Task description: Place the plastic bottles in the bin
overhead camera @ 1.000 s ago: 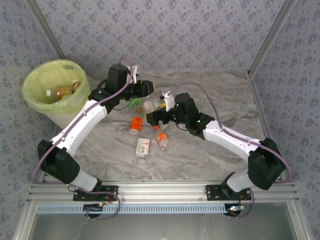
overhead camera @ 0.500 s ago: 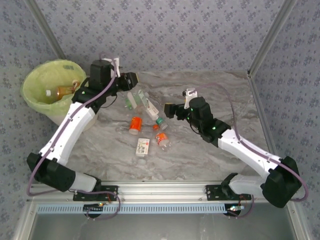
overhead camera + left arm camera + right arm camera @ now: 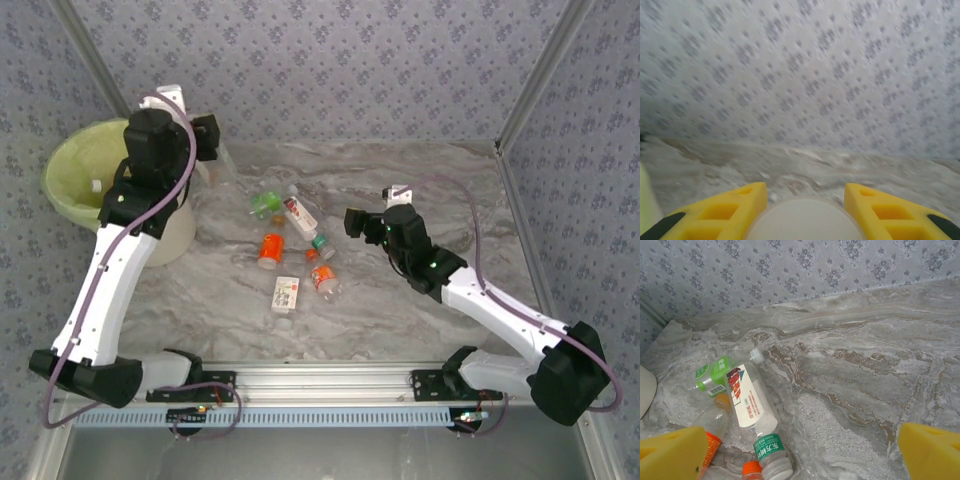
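Note:
My left gripper [image 3: 213,148] is raised just right of the bin's far rim, shut on a clear plastic bottle [image 3: 219,162]. In the left wrist view the bottle's round pale end [image 3: 805,220] sits between the yellow fingers [image 3: 722,212]. The bin [image 3: 62,170] is white with a yellow-green liner and stands at the far left. Several bottles lie mid-table: green-labelled [image 3: 265,203], white-and-red-labelled [image 3: 298,213], orange-labelled [image 3: 271,248]. My right gripper [image 3: 352,222] hangs open to their right, holding nothing. In its wrist view [image 3: 800,460] the white-and-red bottle [image 3: 747,400] lies ahead left.
More bottles lie nearer the front: one with an orange cap [image 3: 325,275] and a white-labelled one [image 3: 286,293]. A small green-labelled bottle [image 3: 770,452] lies to the left of the right gripper. Patterned walls close in the back and sides. Bare marble [image 3: 440,190] stretches to the right.
The left arm has swung left and upward from the pile to the bin, carrying the bottle. The right arm has pulled back to the right, away from the bottles, jaws staying wide.

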Available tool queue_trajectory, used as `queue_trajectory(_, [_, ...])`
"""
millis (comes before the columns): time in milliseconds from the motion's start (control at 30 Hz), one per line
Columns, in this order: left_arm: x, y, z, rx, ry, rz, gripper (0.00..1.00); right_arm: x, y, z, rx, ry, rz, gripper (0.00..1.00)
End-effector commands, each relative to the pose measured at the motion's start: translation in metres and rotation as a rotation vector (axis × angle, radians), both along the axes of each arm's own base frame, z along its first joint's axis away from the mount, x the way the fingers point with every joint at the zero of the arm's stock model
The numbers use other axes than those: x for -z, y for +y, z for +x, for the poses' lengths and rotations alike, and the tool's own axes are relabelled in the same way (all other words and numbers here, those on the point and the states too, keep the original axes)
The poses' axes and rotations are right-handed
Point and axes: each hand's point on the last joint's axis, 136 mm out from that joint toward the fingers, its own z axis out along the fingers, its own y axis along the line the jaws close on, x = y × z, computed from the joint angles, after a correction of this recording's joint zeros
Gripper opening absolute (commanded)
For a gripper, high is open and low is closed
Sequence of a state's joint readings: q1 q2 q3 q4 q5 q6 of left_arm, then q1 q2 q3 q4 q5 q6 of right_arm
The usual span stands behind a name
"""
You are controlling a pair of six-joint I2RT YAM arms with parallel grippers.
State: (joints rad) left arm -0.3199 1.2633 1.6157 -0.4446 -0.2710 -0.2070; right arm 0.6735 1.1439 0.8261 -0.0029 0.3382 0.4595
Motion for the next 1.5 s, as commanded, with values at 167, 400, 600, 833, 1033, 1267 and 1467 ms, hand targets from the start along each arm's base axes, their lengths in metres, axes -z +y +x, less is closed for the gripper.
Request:
queue_trajectory(167, [-0.066, 0.100, -0.017, -0.445, -0.151, 0.180, 0.00, -0.011, -0.013, 0.000, 0.063, -0.058, 0.023, 1.00])
queue_trajectory(400, [-0.053, 0.163, -0.008, -0.613, -0.052, 0.213, 0.00, -0.011, -0.017, 0.001, 0.079, -0.059, 0.030, 1.00])
queue_trajectory(600, [-0.036, 0.209, 0.014, -0.683, 0.021, 0.282, 0.00, -0.010, -0.016, 0.001, 0.074, -0.052, 0.038, 1.00])
queue_trajectory(833, [0.002, 0.258, 0.038, -0.662, 0.162, 0.284, 0.00, -0.009, -0.012, -0.001, 0.043, -0.033, 0.030, 1.00])
queue_trajectory(1033, [0.041, 0.277, 0.053, -0.715, 0.304, 0.370, 0.03, -0.009, -0.009, 0.000, 0.034, -0.023, 0.033, 1.00])
queue_trajectory(1267, [0.072, 0.291, 0.061, -0.774, 0.465, 0.381, 0.48, -0.006, -0.007, -0.001, 0.021, -0.006, 0.026, 1.00])
queue_trajectory(1467, [0.079, 0.274, 0.075, -0.723, 0.535, 0.380, 0.89, -0.004, -0.009, -0.003, 0.024, 0.002, 0.019, 1.00])
